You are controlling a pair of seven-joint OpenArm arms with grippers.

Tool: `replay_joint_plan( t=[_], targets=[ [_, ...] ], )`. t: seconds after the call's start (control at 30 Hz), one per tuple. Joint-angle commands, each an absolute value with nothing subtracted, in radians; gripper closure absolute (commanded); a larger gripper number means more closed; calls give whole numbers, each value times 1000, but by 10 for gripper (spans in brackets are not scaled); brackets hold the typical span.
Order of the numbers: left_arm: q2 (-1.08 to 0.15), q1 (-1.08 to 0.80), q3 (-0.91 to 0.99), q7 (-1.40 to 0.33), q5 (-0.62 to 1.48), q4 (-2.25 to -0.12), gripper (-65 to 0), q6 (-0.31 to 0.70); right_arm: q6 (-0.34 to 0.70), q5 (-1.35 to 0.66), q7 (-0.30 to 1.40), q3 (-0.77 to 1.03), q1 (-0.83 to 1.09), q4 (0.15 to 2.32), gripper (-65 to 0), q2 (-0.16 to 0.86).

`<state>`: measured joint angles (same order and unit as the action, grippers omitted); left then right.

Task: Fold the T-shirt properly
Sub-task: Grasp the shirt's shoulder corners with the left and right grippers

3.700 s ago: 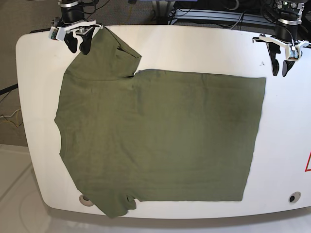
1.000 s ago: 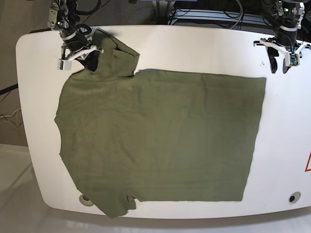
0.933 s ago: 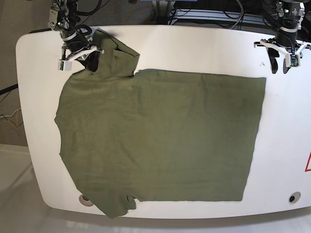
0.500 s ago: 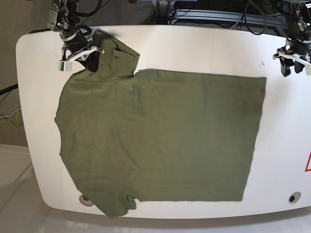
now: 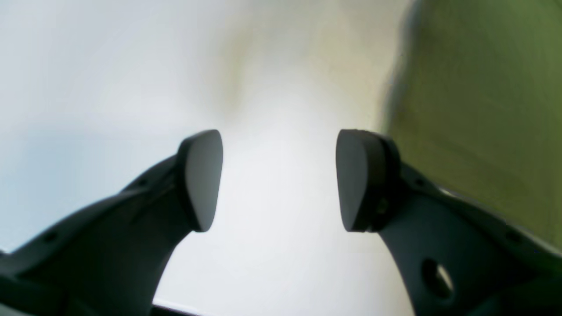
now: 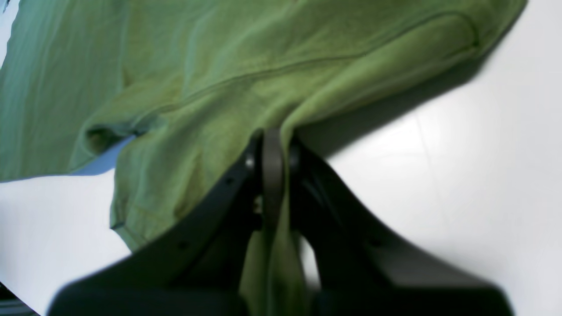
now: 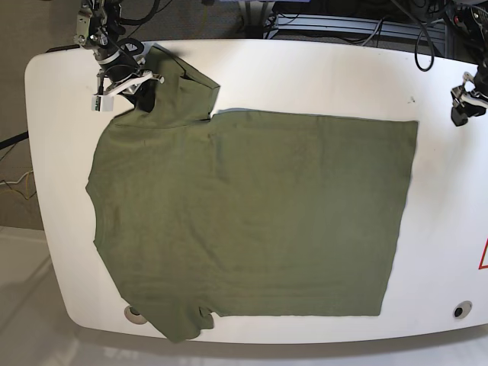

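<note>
The olive-green T-shirt [image 7: 252, 213] lies spread flat on the white table [image 7: 320, 76], its hem toward the right. Its upper sleeve sticks out at the top left. There my right gripper [image 7: 136, 90] is shut on the sleeve's edge. In the right wrist view the right gripper [image 6: 272, 151] pinches a ridge of T-shirt [image 6: 263, 66] cloth lifted slightly off the table. My left gripper [image 7: 462, 110] hovers at the table's right edge, to the right of the hem's upper corner. In the left wrist view the left gripper [image 5: 279, 180] is open with only white table between its fingers. Blurred T-shirt [image 5: 483, 109] cloth shows to its right.
Two round holes sit in the table near its front edge, one at the left [image 7: 136, 313] and one at the right [image 7: 458, 310]. A red mark [image 7: 483, 255] shows at the right edge. Cables and metal frame [image 7: 328, 27] run behind the table.
My left arm has moved from the table's top right out to its right edge and a little nearer, and its jaws have spread wider. My right gripper has closed on the sleeve.
</note>
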<state>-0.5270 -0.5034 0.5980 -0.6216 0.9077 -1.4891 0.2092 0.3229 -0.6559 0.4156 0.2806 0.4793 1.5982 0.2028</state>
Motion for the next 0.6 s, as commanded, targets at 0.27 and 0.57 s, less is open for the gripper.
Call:
replay_joint_plan(
  t=[0.27,0.57],
  targets=[
    [-540,-388,458,-584,762,-1390,-340,172,308,-625,456,290,484,1613,0,215],
    [-514,-321,353,-574,747,-1309,-332,287,308,-620,447,284,484,1606,0,209]
  ],
)
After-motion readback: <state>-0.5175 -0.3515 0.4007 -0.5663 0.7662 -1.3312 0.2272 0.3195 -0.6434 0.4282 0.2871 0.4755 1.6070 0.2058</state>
